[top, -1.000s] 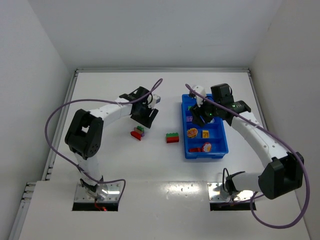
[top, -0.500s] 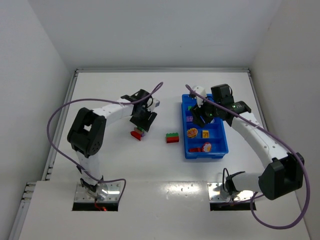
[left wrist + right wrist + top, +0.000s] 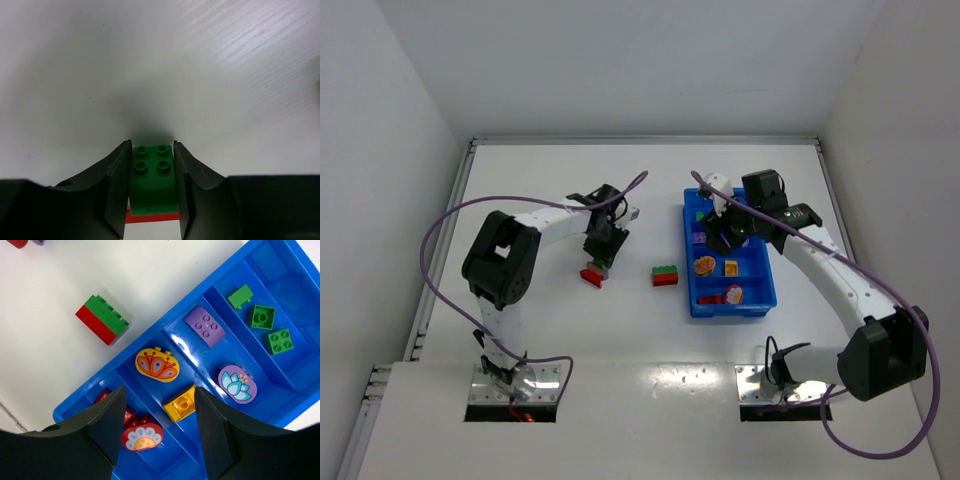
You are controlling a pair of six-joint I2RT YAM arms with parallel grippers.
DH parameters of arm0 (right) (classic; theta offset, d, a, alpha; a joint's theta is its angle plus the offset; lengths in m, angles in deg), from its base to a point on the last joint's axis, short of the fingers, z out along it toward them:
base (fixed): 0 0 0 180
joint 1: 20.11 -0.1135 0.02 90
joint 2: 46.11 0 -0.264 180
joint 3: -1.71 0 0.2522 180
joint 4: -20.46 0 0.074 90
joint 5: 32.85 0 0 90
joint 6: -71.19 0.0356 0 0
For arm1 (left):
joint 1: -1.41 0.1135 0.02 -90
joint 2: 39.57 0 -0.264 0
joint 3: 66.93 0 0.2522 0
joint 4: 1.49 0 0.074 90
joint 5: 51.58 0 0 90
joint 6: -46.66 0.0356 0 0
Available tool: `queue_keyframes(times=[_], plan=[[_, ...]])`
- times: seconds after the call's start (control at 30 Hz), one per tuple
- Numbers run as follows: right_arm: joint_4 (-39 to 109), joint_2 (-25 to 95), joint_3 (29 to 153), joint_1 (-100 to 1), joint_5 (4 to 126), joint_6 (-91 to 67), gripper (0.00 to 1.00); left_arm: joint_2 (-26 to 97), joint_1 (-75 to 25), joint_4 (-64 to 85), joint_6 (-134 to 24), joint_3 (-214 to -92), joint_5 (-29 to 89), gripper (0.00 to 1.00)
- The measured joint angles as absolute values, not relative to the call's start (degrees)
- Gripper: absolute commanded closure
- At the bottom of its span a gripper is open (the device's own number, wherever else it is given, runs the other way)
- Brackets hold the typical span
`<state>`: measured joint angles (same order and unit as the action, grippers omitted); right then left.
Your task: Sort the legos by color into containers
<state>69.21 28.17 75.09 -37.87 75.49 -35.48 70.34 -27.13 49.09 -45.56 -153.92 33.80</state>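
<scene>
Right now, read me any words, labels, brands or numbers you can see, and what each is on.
None: no readable text in any view.
In the blue tray, only flower pictures: on the yellow lego, purple lego and red lego.
Studs on the green lego in the left end effector: no logo legible.

Left gripper [image 3: 152, 155] on lego [image 3: 152, 186], right gripper [image 3: 159, 396] parted
</scene>
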Motion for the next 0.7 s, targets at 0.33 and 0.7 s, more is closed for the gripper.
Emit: queue_keyframes(times=[0.33,0.7], plan=[[68.9,28.2,75.1,-37.9,75.8,-35.0,0.43,70.3,-25.0,49.2,-46.0,-156.3,31.8,1.0],[64.2,30.9,76.7,-38.4,83.7,-27.1,0.34,71.3,-11.7,42.1,-59.6,-173.0,18.5,1.0]])
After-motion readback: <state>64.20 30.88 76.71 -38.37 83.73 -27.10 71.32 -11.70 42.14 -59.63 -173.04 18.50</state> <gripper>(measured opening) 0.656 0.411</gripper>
